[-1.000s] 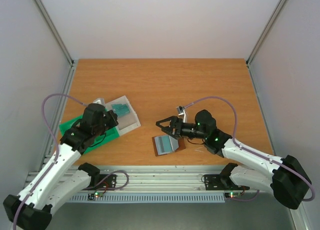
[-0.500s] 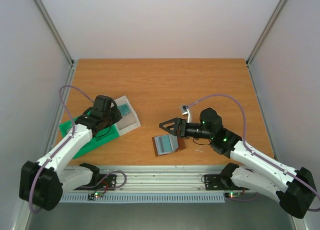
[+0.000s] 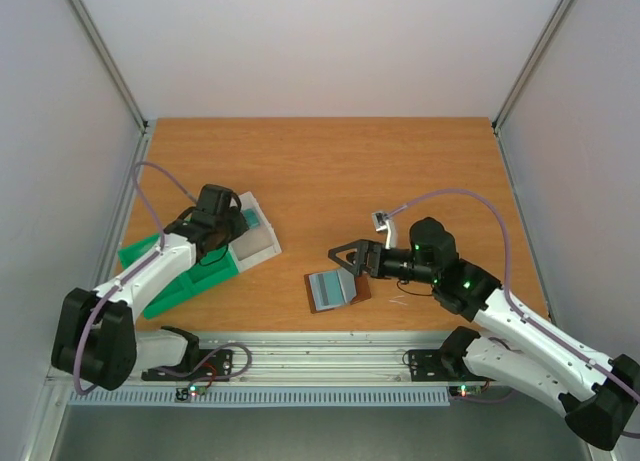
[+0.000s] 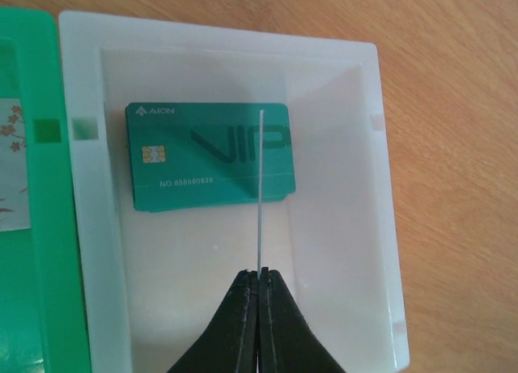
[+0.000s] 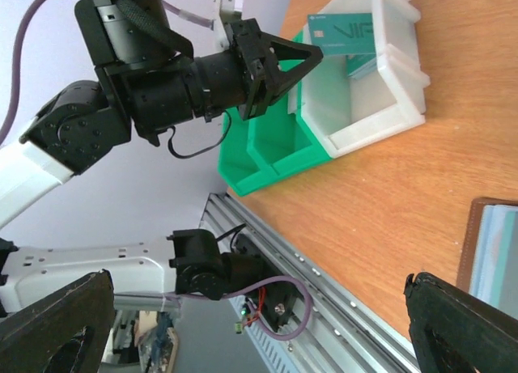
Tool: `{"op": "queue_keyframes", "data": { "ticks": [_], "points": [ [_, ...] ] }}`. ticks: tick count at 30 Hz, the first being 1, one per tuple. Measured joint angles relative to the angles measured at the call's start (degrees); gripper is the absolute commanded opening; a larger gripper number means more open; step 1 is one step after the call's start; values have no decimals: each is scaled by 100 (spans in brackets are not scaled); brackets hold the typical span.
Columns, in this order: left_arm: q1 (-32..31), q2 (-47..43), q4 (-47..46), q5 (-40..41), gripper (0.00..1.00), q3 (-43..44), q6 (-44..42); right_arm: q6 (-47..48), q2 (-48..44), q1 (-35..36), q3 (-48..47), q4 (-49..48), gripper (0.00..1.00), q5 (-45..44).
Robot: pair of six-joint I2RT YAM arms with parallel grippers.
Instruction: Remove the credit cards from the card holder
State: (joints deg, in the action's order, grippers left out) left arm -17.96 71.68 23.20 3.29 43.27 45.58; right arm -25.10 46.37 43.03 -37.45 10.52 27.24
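Note:
The card holder (image 3: 333,289) lies open on the table, grey-blue pockets up with a brown edge; its corner shows in the right wrist view (image 5: 494,243). My right gripper (image 3: 340,255) is open and empty, just above the holder's far right corner; its fingers (image 5: 57,324) are spread wide. My left gripper (image 4: 261,273) is shut on a thin teal credit card (image 4: 261,187), seen edge-on, over the translucent white box (image 4: 340,227). A teal VIP card (image 4: 202,158) lies inside that box. The left gripper also shows in the top view (image 3: 228,224).
A flat green tray (image 3: 175,271) lies against the box's left side, with a blossom-printed card (image 4: 10,171) in it. The box (image 3: 258,239) sits at the table's left. The metal rail (image 3: 320,351) runs along the near edge.
My left gripper has moved down over the white box. My right gripper has drawn back slightly to the right.

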Motion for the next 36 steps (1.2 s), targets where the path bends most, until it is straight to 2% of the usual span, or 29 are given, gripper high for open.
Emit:
{"op": "queue_keyframes", "data": {
  "ticks": [8,14,30,36],
  "points": [
    [0,289,-203,236,1,35,50,184,-149,0,-68,603,99,-306],
    [0,573,-345,304,4,35,114,254,-144,0,-256,922,99,-470],
    [0,839,-313,463,15,118,22,247,125,0,-258,1141,98,-680],
    [0,837,-216,494,16,201,-52,216,199,0,-258,1207,98,-695]
  ]
}}
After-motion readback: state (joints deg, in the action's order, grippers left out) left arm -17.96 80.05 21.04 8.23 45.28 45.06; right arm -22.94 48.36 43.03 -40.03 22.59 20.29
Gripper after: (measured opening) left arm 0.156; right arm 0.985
